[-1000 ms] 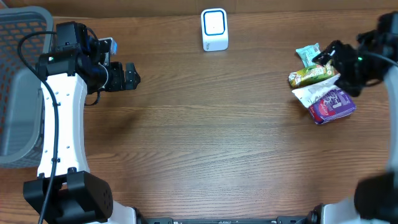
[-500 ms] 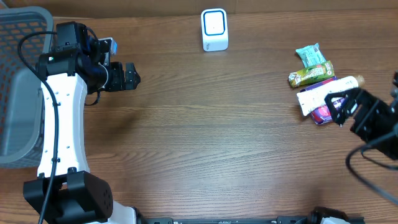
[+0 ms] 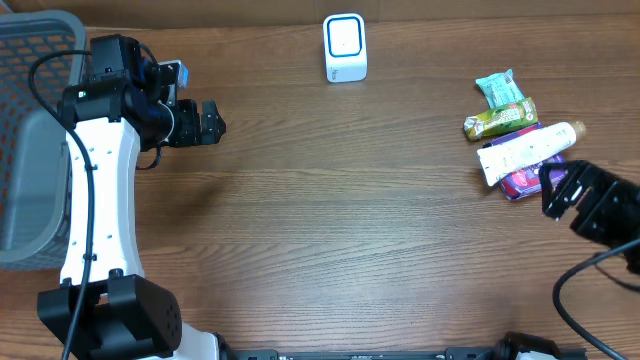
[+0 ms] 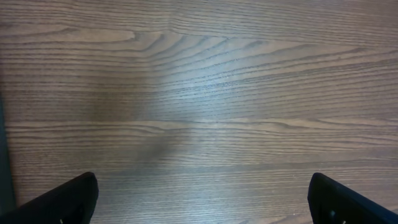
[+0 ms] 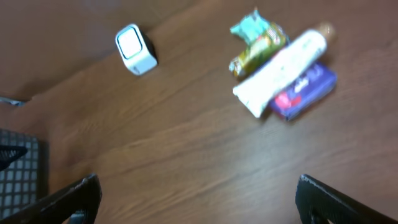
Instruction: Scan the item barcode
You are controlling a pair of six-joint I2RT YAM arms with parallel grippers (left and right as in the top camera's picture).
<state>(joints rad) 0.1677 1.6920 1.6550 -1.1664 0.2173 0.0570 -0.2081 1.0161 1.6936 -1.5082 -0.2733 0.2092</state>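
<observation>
A pile of items lies at the right: a teal packet, a green-gold bar, a white tube and a purple packet partly under the tube. The white, blue-faced scanner stands at the table's far middle. My right gripper hangs open and empty just in front of the purple packet. The right wrist view shows the tube, the purple packet and the scanner beyond my open right gripper. My left gripper is open at the far left, over bare wood.
A grey mesh basket fills the left edge of the table, behind the left arm, and its corner shows in the right wrist view. Wood tabletop stretches between the two arms.
My right gripper has pulled away from the pile toward the near right, and the white tube now lies uncovered across the pile. The left arm has not moved.
</observation>
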